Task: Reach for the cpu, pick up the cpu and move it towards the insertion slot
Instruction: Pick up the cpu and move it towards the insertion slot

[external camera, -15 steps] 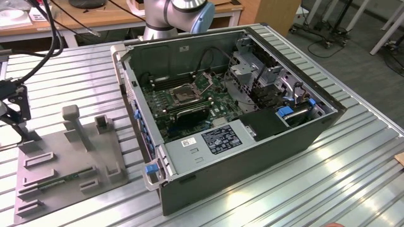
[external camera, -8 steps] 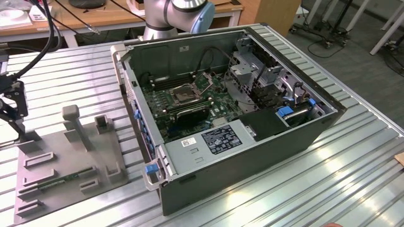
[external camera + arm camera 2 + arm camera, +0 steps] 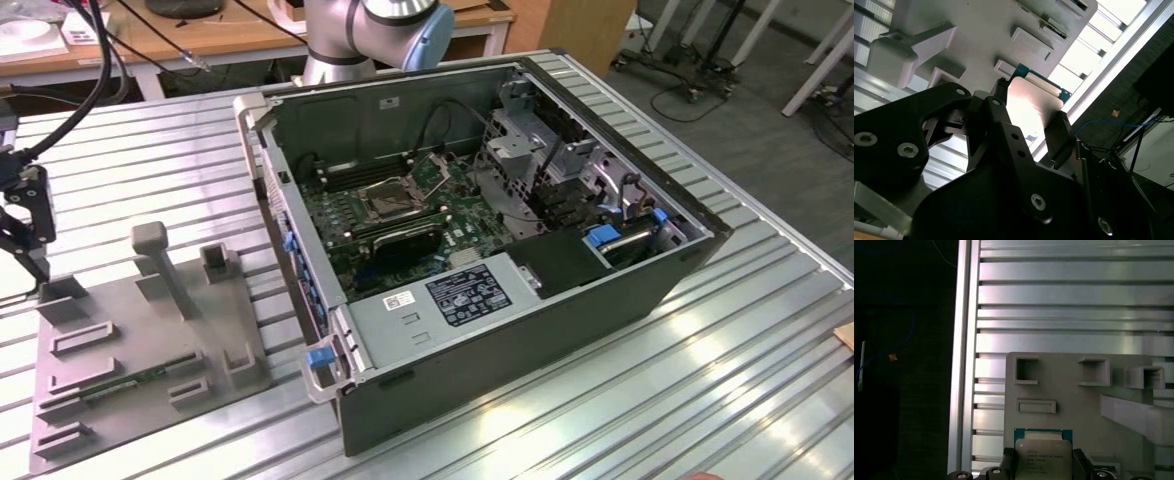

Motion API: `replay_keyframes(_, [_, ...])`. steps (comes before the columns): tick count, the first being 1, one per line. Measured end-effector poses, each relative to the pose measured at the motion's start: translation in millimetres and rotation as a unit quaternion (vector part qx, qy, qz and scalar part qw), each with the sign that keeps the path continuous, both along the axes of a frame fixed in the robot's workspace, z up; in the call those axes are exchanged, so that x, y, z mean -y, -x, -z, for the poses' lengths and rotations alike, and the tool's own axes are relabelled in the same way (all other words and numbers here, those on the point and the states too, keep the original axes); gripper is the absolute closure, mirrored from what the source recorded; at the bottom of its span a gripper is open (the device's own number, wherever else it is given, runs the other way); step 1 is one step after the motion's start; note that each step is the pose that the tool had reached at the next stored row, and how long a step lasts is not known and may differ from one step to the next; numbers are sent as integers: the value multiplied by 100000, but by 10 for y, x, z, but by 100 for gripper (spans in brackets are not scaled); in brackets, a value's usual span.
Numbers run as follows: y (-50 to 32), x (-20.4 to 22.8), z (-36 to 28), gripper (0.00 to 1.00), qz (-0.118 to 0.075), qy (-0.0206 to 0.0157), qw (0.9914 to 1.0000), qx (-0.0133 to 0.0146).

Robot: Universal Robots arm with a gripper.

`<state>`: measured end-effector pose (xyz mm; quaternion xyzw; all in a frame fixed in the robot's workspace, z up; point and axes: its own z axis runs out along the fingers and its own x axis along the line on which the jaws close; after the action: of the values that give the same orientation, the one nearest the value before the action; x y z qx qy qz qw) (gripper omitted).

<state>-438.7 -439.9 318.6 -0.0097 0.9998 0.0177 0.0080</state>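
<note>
The tool (image 3: 1030,106) stands narrow, its two dark fingers (image 3: 1058,135) pressed to opposite edges of the cpu (image 3: 1044,455). The pale metal face lies bare between them and a strip of green edge shows past the tips in both wrist views. Gripping by the edges makes sense for so thin and flat a chip: its broad face offers nothing to pinch, and an edge hold leaves the underside free to seat later. The cpu is held in the air above the edge of the grey fixture plate (image 3: 147,340), beside the plate's small square recesses. It has left the plate. The plate looks made to present parts in fixed places so the arm can find them. A green memory stick (image 3: 134,378) lies in another of its seats, well apart from the tool. In the exterior view the tool hangs at the far left over that plate, which lies on the ribbed metal counter (image 3: 160,170). The insertion slot (image 3: 392,197) is well apart, toward the exterior view's right, inside the opened computer case (image 3: 534,340). The case lies on its side, so the green board faces up and the socket's dark centre and metal frame are reachable from above. I judge the grasp made and the carry toward the slot not yet done.
</note>
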Motion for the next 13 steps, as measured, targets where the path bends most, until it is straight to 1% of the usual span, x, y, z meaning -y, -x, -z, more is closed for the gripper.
replay_keyframes(8, [0,0,-17,46,0,3,100000,-1])
replay_keyframes(13, [0,0,-38,46,1,2,100000,-2])
